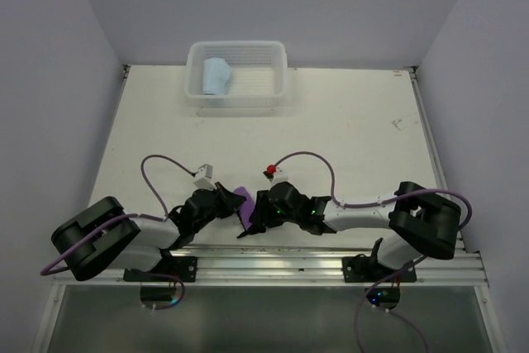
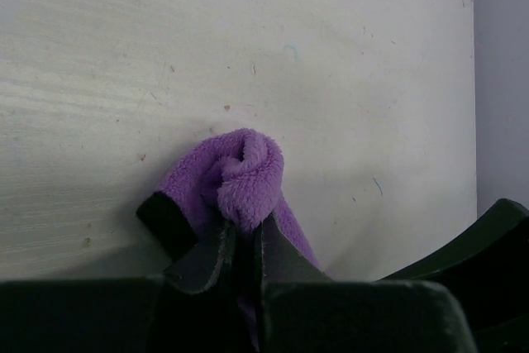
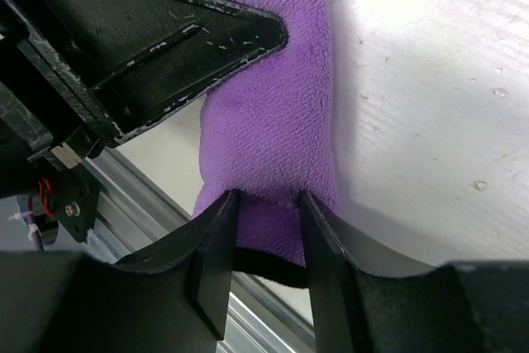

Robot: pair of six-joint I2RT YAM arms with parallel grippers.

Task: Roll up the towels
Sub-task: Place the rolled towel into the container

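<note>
Left jaws pinch the rolled purple towel (image 2: 248, 173); right jaws straddle it, grip unclear.

Nothing legible shows in any of the three views. No words, brands, numbers or signs can be made out.

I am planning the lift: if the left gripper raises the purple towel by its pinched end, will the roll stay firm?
Probably not: the towel is soft fleece, crumpled where the left gripper pinches it, so it should sag. It is thin cloth, so likely light. The roll seems loose and may unwind.
</note>
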